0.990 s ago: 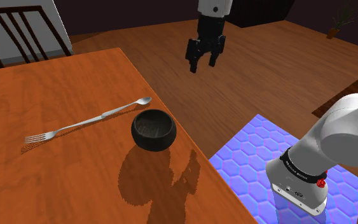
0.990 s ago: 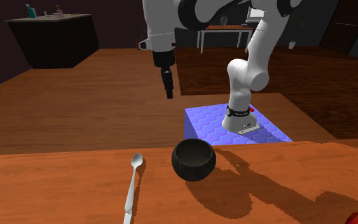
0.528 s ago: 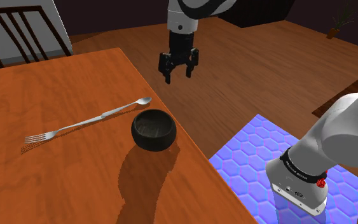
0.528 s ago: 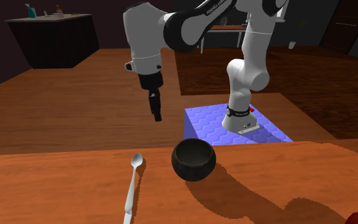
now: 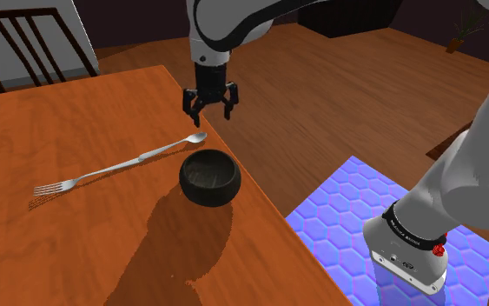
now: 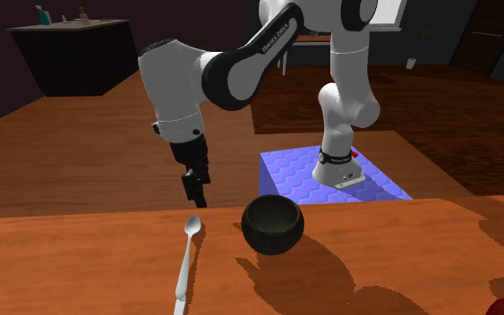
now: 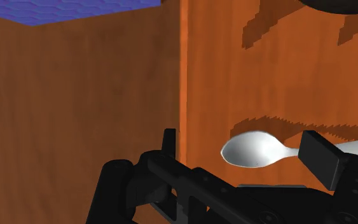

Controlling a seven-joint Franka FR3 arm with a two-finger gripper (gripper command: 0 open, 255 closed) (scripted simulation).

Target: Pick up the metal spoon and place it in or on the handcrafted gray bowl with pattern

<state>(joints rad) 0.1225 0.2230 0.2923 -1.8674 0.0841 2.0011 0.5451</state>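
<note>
Shoulder view: the gripper point(image 5: 209, 111), black and pointing down, is spread wide and has hold of nothing. The spoon point(image 5: 138, 159), silver, lies flat on the orange-brown wooden table point(image 5: 77, 113). Its rounded end is just below the gripper and its handle runs away from it, the far end meeting a fork's handle. The bowl point(image 5: 209, 176), dark and round, stands upright on the table, near the gripper on the camera's side, just beside the spoon's rounded end but apart from it. The stand point(image 5: 338, 196), blue with a hexagon pattern, is well apart from the gripper.

Second exterior view: the gripper point(image 6: 194, 190) hangs by the table's far edge, its tips just above the spoon's point(image 6: 185, 259) rounded end, not touching. The bowl point(image 6: 273, 224) sits near the gripper, on the stand's side.

Wrist view: the fingers point(image 7: 320, 156) stand apart. The spoon's rounded end lies on the table between them and touches neither. The table's edge passes just beside one finger, with the wooden floor point(image 7: 75, 102) beyond.
</note>
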